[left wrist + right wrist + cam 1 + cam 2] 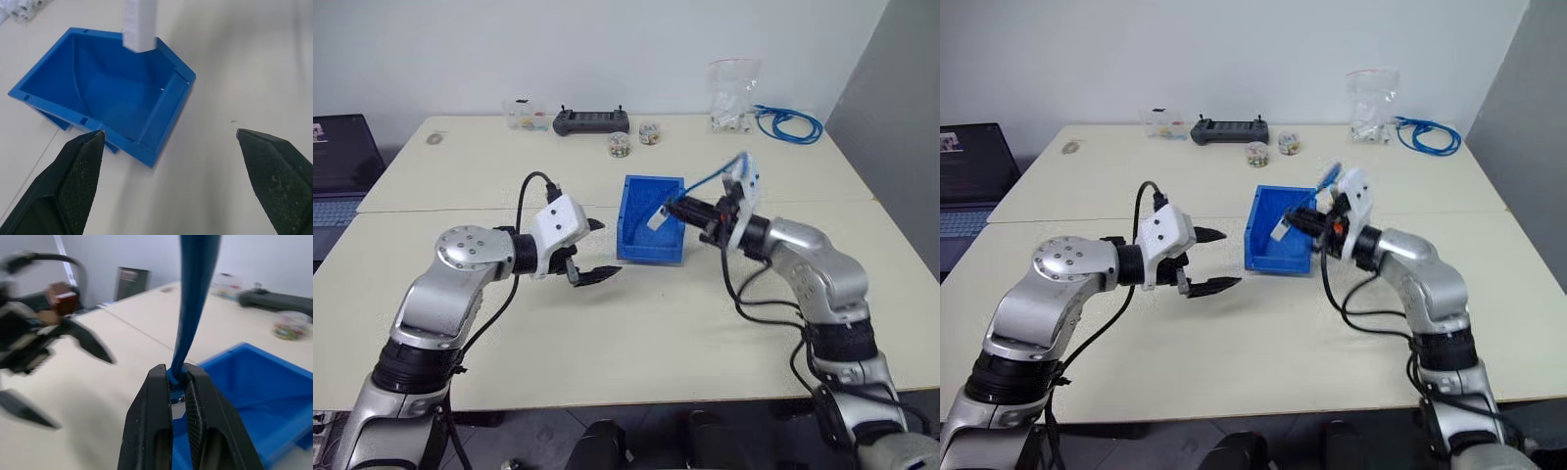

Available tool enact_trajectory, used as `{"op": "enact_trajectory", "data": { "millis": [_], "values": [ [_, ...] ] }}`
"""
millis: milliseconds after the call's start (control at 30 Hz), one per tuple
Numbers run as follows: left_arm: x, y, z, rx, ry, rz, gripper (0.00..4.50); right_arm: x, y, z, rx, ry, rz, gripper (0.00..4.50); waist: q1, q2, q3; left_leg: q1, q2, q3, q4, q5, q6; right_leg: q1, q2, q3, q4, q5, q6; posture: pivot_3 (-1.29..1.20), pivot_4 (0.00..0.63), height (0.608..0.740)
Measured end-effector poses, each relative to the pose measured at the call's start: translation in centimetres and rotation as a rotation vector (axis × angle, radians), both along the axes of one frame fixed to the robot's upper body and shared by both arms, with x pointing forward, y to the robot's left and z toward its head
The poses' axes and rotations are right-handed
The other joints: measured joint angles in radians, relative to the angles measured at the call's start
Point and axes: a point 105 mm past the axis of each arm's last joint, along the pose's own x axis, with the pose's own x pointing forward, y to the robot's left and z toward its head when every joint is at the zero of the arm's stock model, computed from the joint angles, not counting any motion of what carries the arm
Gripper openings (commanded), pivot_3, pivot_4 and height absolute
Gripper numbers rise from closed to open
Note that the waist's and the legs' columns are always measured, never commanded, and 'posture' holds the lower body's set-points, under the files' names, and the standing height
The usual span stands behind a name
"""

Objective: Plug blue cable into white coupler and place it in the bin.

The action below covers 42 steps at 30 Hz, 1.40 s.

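The bin point(639, 245) is a bright blue open box at the table's middle; the left wrist view looks into its bare inside point(117, 98). My right gripper point(674, 209) is shut on the blue cable point(710, 178) close to its end, over the bin's right rim. The cable point(193, 308) rises from between the shut fingers. The white coupler point(657, 217) sticks out past the fingertips above the bin's opening, and it also hangs over the bin as a white block point(139, 24). My left gripper point(605, 249) stands open and holds nothing, just left of the bin.
At the table's back stand a black controller point(591, 121), two small jars point(620, 145), a clear box point(525, 116), a plastic bag point(732, 93) and a coiled bundle of blue cable point(790, 123). A laptop point(337, 166) sits off the left edge.
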Motion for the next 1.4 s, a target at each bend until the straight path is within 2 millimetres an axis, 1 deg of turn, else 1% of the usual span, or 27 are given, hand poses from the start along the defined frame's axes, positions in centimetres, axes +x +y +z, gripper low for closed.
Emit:
{"op": "enact_trajectory", "data": {
  "millis": [33,100,167,200,267,300,400,500,567,633,667,767,900,967,1033,1100,1200,1267,1400],
  "values": [
    [0.1,-0.2,-0.1,0.006,-0.003,-0.003,4.5,0.8,0.0,0.0,-0.009,0.019,-0.02,0.79,0.001,0.0,0.0,0.0,0.0,0.0,0.0,0.0,0.0,0.0,0.0,0.0,0.0,0.0,0.0,0.0,0.15,0.74],
    [0.3,-0.5,-0.1,0.01,-0.011,-0.007,4.5,2.5,0.3,-0.2,-0.025,0.081,-0.039,1.22,0.002,0.0,0.0,0.0,0.0,0.001,0.001,0.0,0.0,0.0,0.0,0.0,0.0,0.0,0.0,0.0,0.15,0.74],
    [0.5,-0.5,-0.1,0.015,-0.015,-0.008,4.5,3.4,0.8,-0.5,-0.06,0.141,-0.022,1.71,0.003,0.0,0.0,-0.001,0.0,0.002,0.001,0.0,0.0,-0.001,0.0,0.001,-0.001,0.0,0.0,0.0,0.15,0.74],
    [0.6,-0.6,0.0,0.016,-0.016,-0.01,4.5,3.5,0.7,-0.6,-0.09,0.161,-0.007,2.03,0.003,0.0,0.0,-0.002,0.0,0.002,0.001,0.0,0.0,-0.001,-0.001,0.001,-0.001,0.0,0.0,0.0,0.15,0.74],
    [0.7,-0.6,0.1,0.016,-0.019,-0.01,4.5,3.5,0.2,-0.7,-0.145,0.185,0.027,2.6,0.007,0.0,0.0,-0.003,-0.001,0.002,0.001,0.0,0.0,-0.001,-0.001,0.0,-0.003,0.0,0.0,0.0,0.15,0.74],
    [0.7,-0.6,0.1,0.015,-0.015,-0.009,4.5,3.5,-0.3,-0.8,-0.182,0.189,0.043,2.76,0.008,0.0,0.0,-0.004,-0.001,0.002,0.001,0.0,0.0,-0.001,-0.002,0.0,-0.003,0.0,0.001,0.0,0.15,0.74],
    [0.7,-0.6,0.1,0.014,-0.011,-0.009,4.5,3.1,-1.9,-0.9,-0.259,0.194,0.07,3.57,0.007,0.0,0.0,-0.008,-0.003,0.003,0.002,0.0,0.0,-0.003,-0.003,0.001,-0.004,-0.001,0.001,0.0,0.15,0.74],
    [0.7,-0.4,0.0,0.012,-0.006,-0.005,4.5,2.7,-3.5,-0.8,-0.322,0.191,0.086,4.19,0.006,0.0,0.0,-0.01,-0.002,0.003,0.002,0.0,0.0,-0.006,-0.003,0.001,-0.002,-0.001,0.001,0.0,0.15,0.74],
    [0.8,0.0,-0.1,-0.006,0.009,0.02,4.5,2.1,-5.3,-0.5,-0.371,0.164,0.086,4.48,0.007,0.0,0.0,-0.011,-0.002,0.002,0.002,0.0,0.0,-0.007,-0.003,0.0,-0.002,-0.001,0.001,0.0,0.15,0.74],
    [1.5,0.9,-0.2,-0.029,0.022,0.078,4.5,1.5,-7.0,-0.5,-0.401,0.147,0.069,4.48,0.007,0.0,0.0,-0.011,-0.001,0.001,0.002,0.0,0.0,-0.007,-0.003,-0.001,-0.002,-0.001,0.001,0.0,0.15,0.74],
    [1.7,1.3,-0.3,-0.036,0.028,0.103,4.5,1.3,-7.5,-0.5,-0.406,0.146,0.062,4.48,0.007,0.0,0.0,-0.011,-0.001,0.001,0.002,0.0,0.0,-0.007,-0.003,-0.001,-0.001,-0.001,0.001,0.0,0.15,0.74],
    [1.8,1.4,-0.4,-0.067,0.055,0.127,4.5,0.1,-9.3,-1.6,-0.475,0.13,0.059,4.48,0.006,0.0,0.001,-0.011,-0.001,0.002,0.003,0.0,0.0,-0.007,-0.003,0.0,-0.001,-0.001,0.001,0.0,0.15,0.74],
    [2.0,1.8,-0.2,-0.09,0.063,0.15,4.5,-0.3,-11.9,-2.6,-0.55,0.101,0.003,4.48,0.005,-0.001,0.001,-0.011,-0.001,0.003,0.003,0.0,0.0,-0.007,-0.003,0.0,0.0,-0.001,0.001,0.0,0.15,0.74],
    [2.2,1.9,0.1,-0.134,0.07,0.17,4.5,-0.7,-13.2,-2.2,-0.518,0.07,-0.03,4.48,0.007,-0.001,0.001,-0.011,-0.001,0.002,0.003,0.0,0.0,-0.007,-0.003,-0.001,0.0,-0.001,0.001,0.0,0.15,0.74],
    [2.4,2.8,0.8,-0.18,0.062,0.214,4.5,-1.9,-14.2,-1.4,-0.453,0.033,-0.039,4.48,0.009,-0.001,0.001,-0.011,-0.001,0.001,0.003,0.0,0.0,-0.007,-0.002,-0.001,-0.001,-0.001,0.001,0.0,0.15,0.74],
    [2.5,3.7,1.5,-0.213,0.045,0.254,4.5,-3.5,-14.2,-0.9,-0.393,-0.005,-0.022,4.48,0.007,-0.001,0.001,-0.011,0.0,0.002,0.003,0.0,-0.001,-0.006,-0.002,0.0,-0.001,-0.001,0.001,0.0,0.15,0.74],
    [2.3,4.5,1.3,-0.229,0.046,0.283,4.5,-5.4,-13.6,-0.8,-0.347,-0.019,0.004,4.48,0.006,-0.001,0.001,-0.01,-0.001,0.003,0.004,0.0,0.0,-0.005,-0.003,0.001,-0.001,-0.001,0.001,0.0,0.15,0.74],
    [2.2,4.9,0.7,-0.226,0.057,0.306,4.5,-6.0,-13.1,-0.5,-0.323,-0.04,-0.003,4.48,0.006,-0.001,0.001,-0.009,-0.001,0.003,0.004,0.0,0.0,-0.005,-0.003,0.001,-0.001,0.0,0.002,0.0,0.15,0.74],
    [1.9,5.0,0.6,-0.238,0.058,0.31,4.5,-6.2,-12.4,0.6,-0.286,-0.089,-0.036,4.48,0.01,-0.001,0.001,-0.008,-0.001,0.002,0.004,0.0,0.001,-0.003,-0.002,0.0,-0.001,0.0,0.002,0.0,0.15,0.74]
  ]
}}
